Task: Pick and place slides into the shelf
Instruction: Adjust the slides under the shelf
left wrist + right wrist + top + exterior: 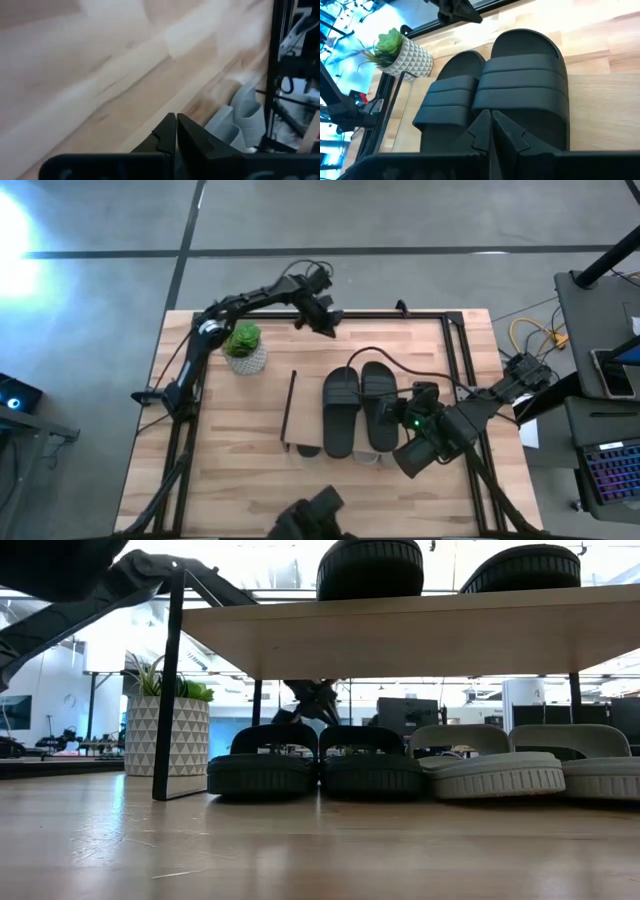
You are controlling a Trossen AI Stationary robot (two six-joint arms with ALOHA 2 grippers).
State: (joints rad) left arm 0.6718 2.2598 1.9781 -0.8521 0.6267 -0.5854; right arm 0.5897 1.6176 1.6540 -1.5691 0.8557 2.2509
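Wooden tabletop (250, 470) with black rails carries the whole setup.

Right gripper (490, 131): fingers pressed together, holding nothing. It sits just beside the shelf's right end, aimed across the two black slides on top. In the high view the right gripper (420, 442) lies near the right-hand black slide on the shelf.

Left gripper (176, 131): fingers likewise closed and empty. In the high view the left gripper (322, 320) hangs over the table's far edge, well apart from the shelf.

Shelf (300, 412) — a low rack with a light plank top and thin black side frames — stands mid-table. Contents, by level:

- Top plank: two black slides (357, 408) side by side, touching, straps across the middle.
- Under the plank, on the tabletop: four slides in a row in the low view — two dark slides (318, 768) towards the left, two light grey slides (530, 768) towards the right.

Potted plant (244, 348) in a white patterned pot stands near the shelf's left frame, on the left arm's side of the table.
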